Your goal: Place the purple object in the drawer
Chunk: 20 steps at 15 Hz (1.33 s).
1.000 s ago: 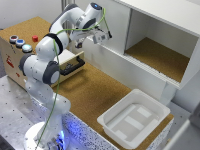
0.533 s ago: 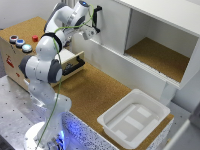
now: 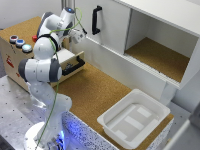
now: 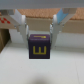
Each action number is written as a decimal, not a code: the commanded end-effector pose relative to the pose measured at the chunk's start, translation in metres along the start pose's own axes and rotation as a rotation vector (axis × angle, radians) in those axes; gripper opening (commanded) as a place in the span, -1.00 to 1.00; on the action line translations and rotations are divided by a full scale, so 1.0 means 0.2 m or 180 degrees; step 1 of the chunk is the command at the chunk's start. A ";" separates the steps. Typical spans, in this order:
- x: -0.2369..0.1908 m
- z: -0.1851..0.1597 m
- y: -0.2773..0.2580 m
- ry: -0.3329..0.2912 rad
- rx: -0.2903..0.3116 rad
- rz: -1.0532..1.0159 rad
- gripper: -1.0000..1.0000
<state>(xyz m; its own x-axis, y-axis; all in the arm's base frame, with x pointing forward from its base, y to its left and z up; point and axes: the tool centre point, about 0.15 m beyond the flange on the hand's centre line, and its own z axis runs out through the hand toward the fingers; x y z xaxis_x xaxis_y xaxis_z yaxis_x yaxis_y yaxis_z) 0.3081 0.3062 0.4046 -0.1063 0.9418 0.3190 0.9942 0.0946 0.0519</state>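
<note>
Wrist view: claw (image 4: pixel 38 34) clamps purple block (image 4: pixel 39 45) marked with yellow letter, held clear above bench (image 4: pixel 60 67). Exterior view: drawer (image 3: pixel 71 61) open, arm (image 3: pixel 47 50) raised above it.

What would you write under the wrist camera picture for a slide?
End effector gripping a purple block marked with a yellow letter.

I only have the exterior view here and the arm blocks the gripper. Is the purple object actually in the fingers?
Observer: Yes. In the wrist view the purple block sits between the two fingers, off the surface.
Operator: Any marking on it?
Observer: A yellow E-shaped letter on the face toward the wrist camera.
Operator: Is it gripped squarely?
Observer: One finger on each side of it, block level in the gripper.
</note>
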 end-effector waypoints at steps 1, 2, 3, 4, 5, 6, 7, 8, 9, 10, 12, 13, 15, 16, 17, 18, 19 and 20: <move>-0.08 0.28 -0.08 -0.0041 -0.0449 0.0352 -1.00; -0.09 0.32 -0.08 -0.0084 -0.0402 0.0393 -1.00; -0.10 0.34 -0.07 -0.0088 -0.0335 0.0457 -1.00; -0.10 0.33 -0.06 -0.0030 -0.0338 0.0479 -1.00; -0.09 0.29 -0.06 0.0026 -0.0349 0.0433 1.00; -0.07 0.21 -0.05 0.0060 -0.0316 0.0429 1.00; -0.04 0.12 -0.04 0.0053 -0.0214 0.0431 1.00; -0.04 0.09 -0.03 0.0083 -0.0189 0.0440 1.00; -0.04 0.09 -0.03 0.0083 -0.0189 0.0440 1.00; -0.04 0.09 -0.03 0.0083 -0.0189 0.0440 1.00; -0.04 0.09 -0.03 0.0083 -0.0189 0.0440 1.00; -0.04 0.09 -0.03 0.0083 -0.0189 0.0440 1.00; -0.04 0.09 -0.03 0.0083 -0.0189 0.0440 1.00; -0.04 0.09 -0.03 0.0083 -0.0189 0.0440 1.00; -0.04 0.09 -0.03 0.0083 -0.0189 0.0440 1.00; -0.04 0.09 -0.03 0.0083 -0.0189 0.0440 1.00; -0.05 0.12 -0.01 0.0063 -0.0250 0.0414 1.00; -0.10 0.05 -0.01 0.0092 -0.0145 0.0412 1.00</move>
<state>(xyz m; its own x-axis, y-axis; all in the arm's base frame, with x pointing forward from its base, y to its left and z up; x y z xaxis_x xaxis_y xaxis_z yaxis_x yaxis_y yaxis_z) 0.3072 0.3043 0.3783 0.0227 0.9376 0.3469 0.9951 -0.0546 0.0825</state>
